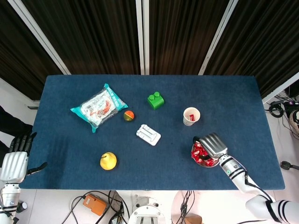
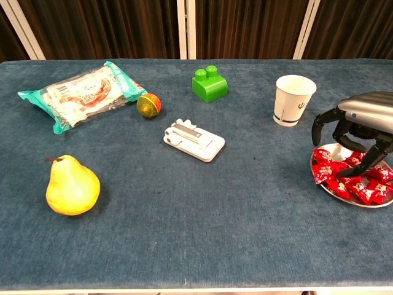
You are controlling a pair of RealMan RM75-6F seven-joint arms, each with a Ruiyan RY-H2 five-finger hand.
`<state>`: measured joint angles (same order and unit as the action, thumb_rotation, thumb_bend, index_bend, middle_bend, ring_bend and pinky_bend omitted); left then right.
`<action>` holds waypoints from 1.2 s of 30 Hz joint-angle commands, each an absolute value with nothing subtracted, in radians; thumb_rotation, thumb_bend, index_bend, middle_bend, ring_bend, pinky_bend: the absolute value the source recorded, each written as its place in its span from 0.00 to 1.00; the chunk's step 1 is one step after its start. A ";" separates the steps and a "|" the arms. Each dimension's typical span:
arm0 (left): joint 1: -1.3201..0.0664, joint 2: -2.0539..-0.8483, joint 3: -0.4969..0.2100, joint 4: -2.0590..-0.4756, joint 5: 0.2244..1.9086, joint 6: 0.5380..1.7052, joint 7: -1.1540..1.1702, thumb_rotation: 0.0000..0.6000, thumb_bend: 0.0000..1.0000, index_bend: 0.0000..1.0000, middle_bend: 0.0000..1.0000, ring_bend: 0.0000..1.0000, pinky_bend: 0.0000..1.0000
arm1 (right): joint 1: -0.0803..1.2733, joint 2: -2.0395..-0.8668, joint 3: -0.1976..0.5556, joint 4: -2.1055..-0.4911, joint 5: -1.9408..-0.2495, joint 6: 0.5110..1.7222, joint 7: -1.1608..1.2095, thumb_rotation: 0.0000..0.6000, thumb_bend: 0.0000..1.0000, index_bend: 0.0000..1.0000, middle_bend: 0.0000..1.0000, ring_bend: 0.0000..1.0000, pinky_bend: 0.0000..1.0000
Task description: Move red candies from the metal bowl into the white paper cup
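The white paper cup [image 1: 191,116] [image 2: 293,100] stands upright right of centre, with a red candy [image 1: 191,117] inside it. Nearer the front sits the metal bowl [image 2: 332,188] [image 1: 193,156], heaped with several red candies [image 2: 351,181] [image 1: 200,153]. My right hand [image 1: 212,144] [image 2: 358,129] hovers over the bowl with its fingers spread and pointing down at the candies; nothing shows between them. My left hand [image 1: 14,161] hangs off the table's left front corner, fingers apart and empty.
A green block [image 1: 155,100], a small red-and-green ball [image 1: 129,115], a snack packet [image 1: 98,107], a white ridged plastic piece [image 1: 148,134] and a yellow pear [image 1: 108,161] lie across the blue table [image 1: 70,135], all left of the cup.
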<state>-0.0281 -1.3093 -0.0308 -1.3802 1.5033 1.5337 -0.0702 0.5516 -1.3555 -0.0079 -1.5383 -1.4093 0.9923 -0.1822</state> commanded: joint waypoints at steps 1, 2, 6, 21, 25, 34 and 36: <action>-0.026 -1.311 -0.029 -1.379 1.503 1.534 -0.071 1.00 0.00 0.00 0.00 0.00 0.00 | 0.557 -1.366 -0.007 -1.528 -1.410 0.980 -0.183 1.00 0.32 0.50 0.88 1.00 1.00; -0.026 -1.311 -0.029 -1.378 1.502 1.535 -0.072 1.00 0.00 0.00 0.00 0.00 0.00 | 0.559 -1.367 -0.006 -1.527 -1.412 0.978 -0.183 1.00 0.33 0.50 0.88 1.00 1.00; -0.024 -1.313 -0.029 -1.374 1.498 1.533 -0.074 1.00 0.00 0.00 0.00 0.00 0.00 | 0.562 -1.364 -0.007 -1.533 -1.419 0.970 -0.177 1.00 0.36 0.51 0.88 1.00 1.00; -0.024 -1.316 -0.029 -1.367 1.494 1.528 -0.076 1.00 0.00 0.00 0.00 0.00 0.00 | 0.567 -1.373 -0.009 -1.503 -1.394 0.924 -0.181 1.00 0.46 0.57 0.89 1.00 1.00; -0.022 -1.315 -0.031 -1.367 1.490 1.530 -0.077 1.00 0.00 0.00 0.00 0.00 0.00 | 0.565 -1.379 -0.004 -1.492 -1.388 0.928 -0.178 1.00 0.48 0.64 0.90 1.00 1.00; -0.024 -1.315 -0.032 -1.367 1.491 1.526 -0.075 1.00 0.00 0.00 0.00 0.00 0.00 | 0.550 -1.339 0.042 -1.528 -1.398 1.001 -0.122 1.00 0.52 0.68 0.90 1.00 1.00; -0.026 -1.314 -0.032 -1.368 1.492 1.525 -0.075 1.00 0.00 0.00 0.00 0.00 0.00 | 0.553 -1.318 0.070 -1.547 -1.396 1.021 -0.101 1.00 0.52 0.68 0.90 1.00 1.00</action>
